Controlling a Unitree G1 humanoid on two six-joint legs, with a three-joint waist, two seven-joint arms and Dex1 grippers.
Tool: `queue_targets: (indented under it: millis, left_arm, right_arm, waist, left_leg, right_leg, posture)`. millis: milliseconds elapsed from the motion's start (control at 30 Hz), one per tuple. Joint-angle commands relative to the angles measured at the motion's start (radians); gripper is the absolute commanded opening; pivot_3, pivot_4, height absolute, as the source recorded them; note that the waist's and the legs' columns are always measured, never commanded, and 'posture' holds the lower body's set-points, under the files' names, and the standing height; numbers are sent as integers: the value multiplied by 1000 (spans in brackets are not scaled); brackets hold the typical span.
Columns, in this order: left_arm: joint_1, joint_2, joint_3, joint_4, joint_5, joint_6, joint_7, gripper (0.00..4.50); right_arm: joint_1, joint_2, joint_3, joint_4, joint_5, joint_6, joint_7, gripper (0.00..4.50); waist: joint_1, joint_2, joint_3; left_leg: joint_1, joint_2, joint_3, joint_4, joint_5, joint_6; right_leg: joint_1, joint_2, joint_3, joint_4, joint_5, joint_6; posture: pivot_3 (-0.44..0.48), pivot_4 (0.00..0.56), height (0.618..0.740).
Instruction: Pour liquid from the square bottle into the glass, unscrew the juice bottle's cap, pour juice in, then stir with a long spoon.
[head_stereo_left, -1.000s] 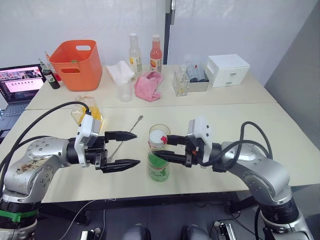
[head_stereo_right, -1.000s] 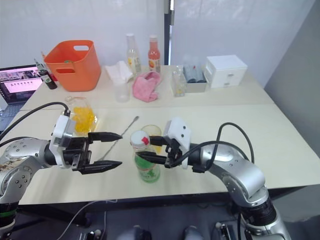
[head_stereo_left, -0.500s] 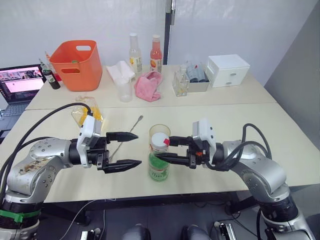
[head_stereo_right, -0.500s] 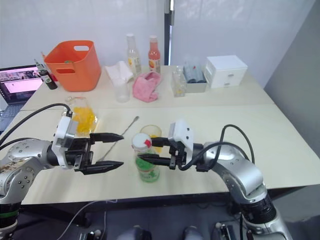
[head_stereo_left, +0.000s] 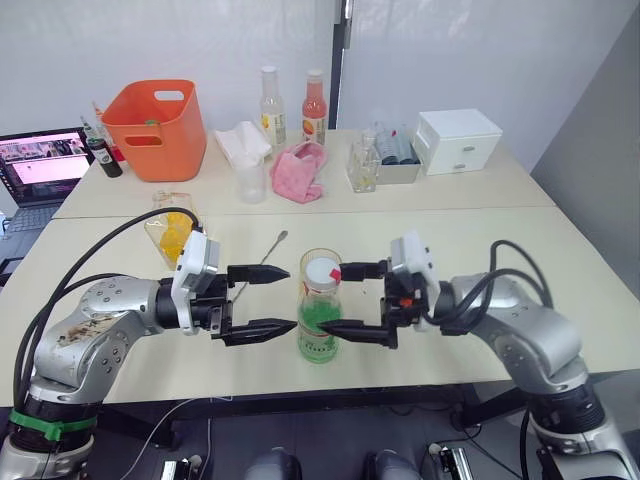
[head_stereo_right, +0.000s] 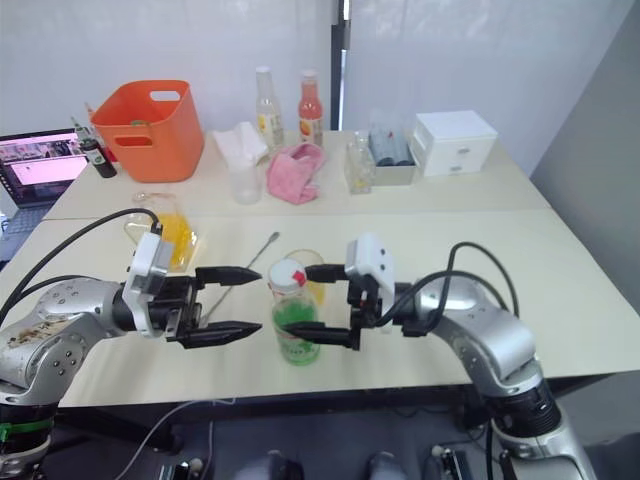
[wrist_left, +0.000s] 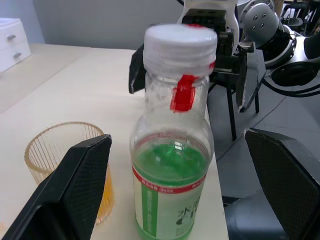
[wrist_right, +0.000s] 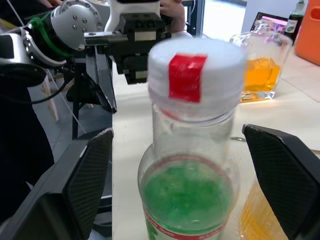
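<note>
Left eye view: juice bottle (head_stereo_left: 319, 320) stands between spread-fingered left gripper (head_stereo_left: 277, 300) and right gripper (head_stereo_left: 347, 300).

L arm: reaches in from left, forearm level; left gripper (head_stereo_left: 268, 300) wide open, tips pointing right. R arm: mirrored; right gripper (head_stereo_left: 352, 300) wide open, tips pointing left. Grippers apart, facing.
</note>
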Motion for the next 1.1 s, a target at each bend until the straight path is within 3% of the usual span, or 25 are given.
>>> queue_targets:
  millis: [33, 600, 1100]
  left_arm:
    - [-36, -5, -12, -49, -21, 47, 55, 4500]
    - [-78, -87, -89, -127, 10, 115, 252, 4500]
    - [-55, -118, -80, -154, -33, 140, 291, 4500]
  right_arm:
    - [-23, -34, -78, -27, 90, 55, 10, 4458]
    - [-49, -68, -116, -27, 133, 108, -35, 4458]
    - [-43, -73, -112, -36, 127, 115, -55, 4458]
  waist:
    - [0, 0, 0]
    - [0, 0, 0]
    - [0, 0, 0]
  left_leg:
    - [0, 0, 0, 0, 0, 0]
    - [0, 0, 0, 0, 0, 0]
    - [0, 0, 0, 0, 0, 0]
  right_leg:
    - [0, 0, 0, 0, 0, 0]
    - [0, 0, 0, 0, 0, 0]
    - [0, 0, 0, 0, 0, 0]
  posture:
    - [0, 150, 713]
    - [0, 150, 713]
    - [0, 150, 713]
